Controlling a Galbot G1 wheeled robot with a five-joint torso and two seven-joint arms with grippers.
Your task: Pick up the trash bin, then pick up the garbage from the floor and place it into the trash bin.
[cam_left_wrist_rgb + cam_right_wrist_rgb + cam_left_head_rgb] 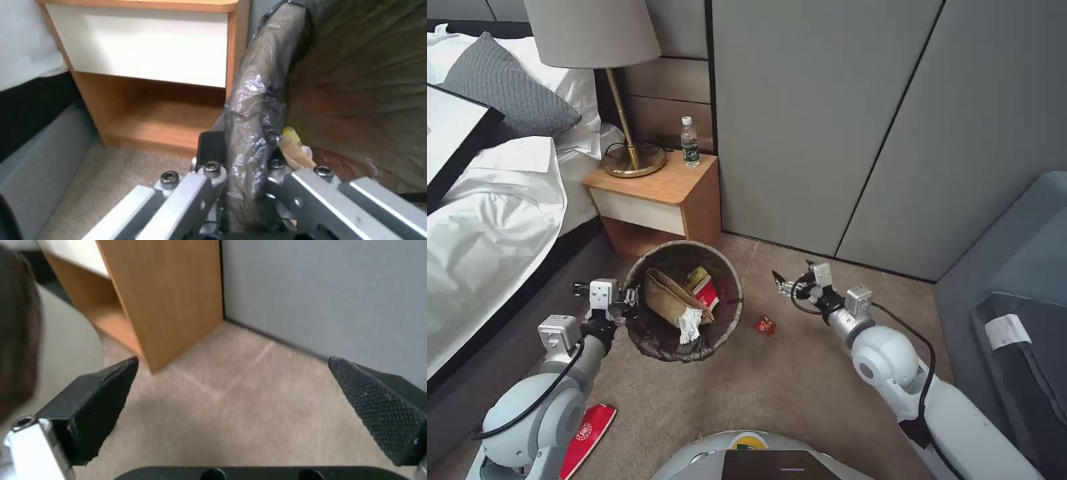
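Red packet on carpet beside left arm, uncollected. Left gripper pinches the bin at its bagged rim; bin looks lifted, hard to confirm. Right gripper spread wide, empty, above red wrapper. Risk: slick liner slips, bin tips.

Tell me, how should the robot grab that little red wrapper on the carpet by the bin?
Probably straight from above, pinching the small red wrapper across its raised, crumpled middle. It lies low on the carpet, so a sideways approach offers little to catch. The open right gripper hovers nearby, and the space above the wrapper is clear. The left gripper holds the trash bin by its rim.
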